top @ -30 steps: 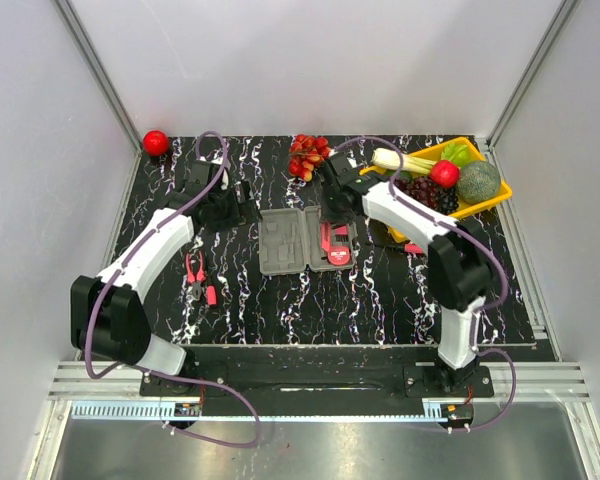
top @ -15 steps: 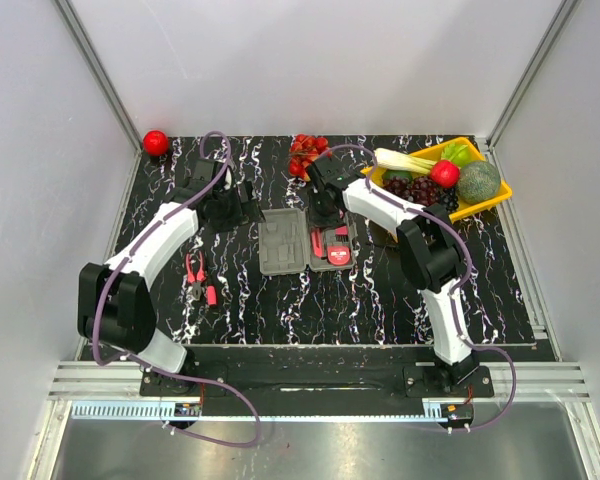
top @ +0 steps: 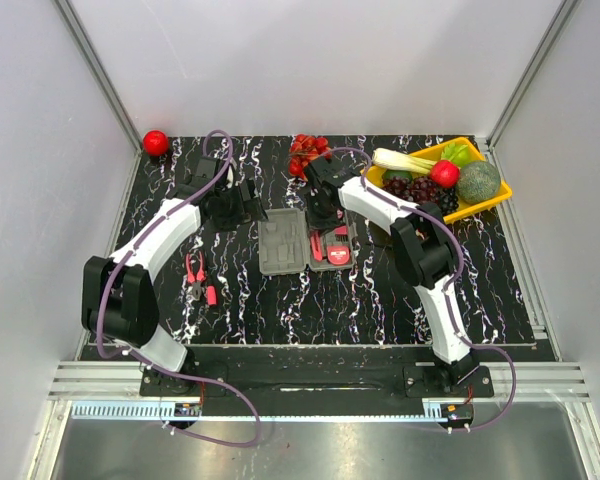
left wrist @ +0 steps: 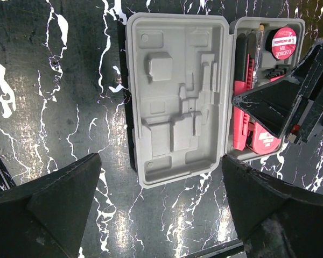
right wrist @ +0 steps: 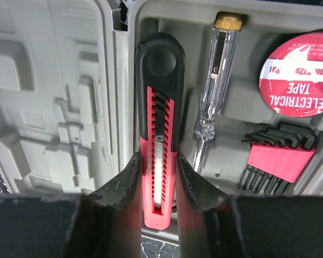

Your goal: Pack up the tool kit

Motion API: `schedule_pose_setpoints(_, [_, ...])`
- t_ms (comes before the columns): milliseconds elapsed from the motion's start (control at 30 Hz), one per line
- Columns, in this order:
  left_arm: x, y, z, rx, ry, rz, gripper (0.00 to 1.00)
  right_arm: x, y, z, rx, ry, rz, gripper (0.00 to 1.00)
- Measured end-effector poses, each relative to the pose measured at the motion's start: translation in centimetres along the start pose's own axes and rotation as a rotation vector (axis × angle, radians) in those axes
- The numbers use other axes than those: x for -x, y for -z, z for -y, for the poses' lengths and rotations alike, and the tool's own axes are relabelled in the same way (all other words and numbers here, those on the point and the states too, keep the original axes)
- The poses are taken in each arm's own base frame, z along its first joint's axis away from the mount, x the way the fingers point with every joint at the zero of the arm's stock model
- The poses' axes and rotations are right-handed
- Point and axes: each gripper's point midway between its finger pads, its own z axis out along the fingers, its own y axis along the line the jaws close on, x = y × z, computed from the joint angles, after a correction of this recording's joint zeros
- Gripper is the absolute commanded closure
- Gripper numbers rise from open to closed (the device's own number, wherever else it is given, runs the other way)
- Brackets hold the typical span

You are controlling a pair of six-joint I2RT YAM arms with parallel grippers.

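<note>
Right claw [right wrist: 157, 161] has swung over the case [left wrist: 172, 107], clamped on the half-hidden knife [right wrist: 160, 97]; left claw [left wrist: 159, 161] apart

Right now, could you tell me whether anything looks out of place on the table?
Yes: the pliers lie on the table left of the open case, not in it. The knife, gripped by the right gripper, sits straight in its slot. Nothing looks spilled or damaged.
</note>
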Motion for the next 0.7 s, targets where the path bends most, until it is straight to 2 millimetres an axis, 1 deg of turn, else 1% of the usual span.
schedule_pose_setpoints(133, [0.1,0.0,0.1,-0.006,0.002,0.000,0.02,0.3,-0.1,-0.3,0.005,0.002,-0.005,0.83])
schedule_pose_setpoints(167, [0.1,0.1,0.2,-0.009,0.002,0.000,0.02,0.3,-0.1,-0.3,0.004,0.001,-0.006,0.76])
schedule_pose_setpoints(233, [0.1,0.1,0.4,-0.016,0.002,-0.001,0.03,0.3,-0.1,-0.3,0.003,-0.002,-0.006,0.68])
schedule_pose_setpoints(267, [0.1,0.1,0.5,-0.021,0.003,-0.002,0.03,0.3,-0.1,-0.3,0.002,-0.006,-0.005,0.62])
schedule_pose_setpoints(367, [0.0,0.1,0.8,-0.038,0.008,-0.008,0.03,0.3,-0.1,-0.3,0.002,-0.019,-0.005,0.56])
schedule_pose_setpoints(467, [0.0,0.0,1.1,-0.054,0.010,-0.015,0.05,0.4,-0.1,-0.2,-0.005,-0.028,-0.003,0.54])
schedule_pose_setpoints(567, [0.0,-0.1,1.5,-0.077,0.014,-0.021,0.10,0.5,0.0,-0.3,-0.005,-0.036,0.001,0.55])
schedule_pose_setpoints(600, [0.0,-0.1,1.7,-0.087,0.016,-0.023,0.13,0.4,0.1,-0.2,-0.008,-0.038,0.004,0.56])
schedule_pose_setpoints(700, [0.0,-0.2,2.4,-0.125,0.022,-0.029,0.27,0.0,0.4,0.3,-0.024,-0.045,0.005,0.60])
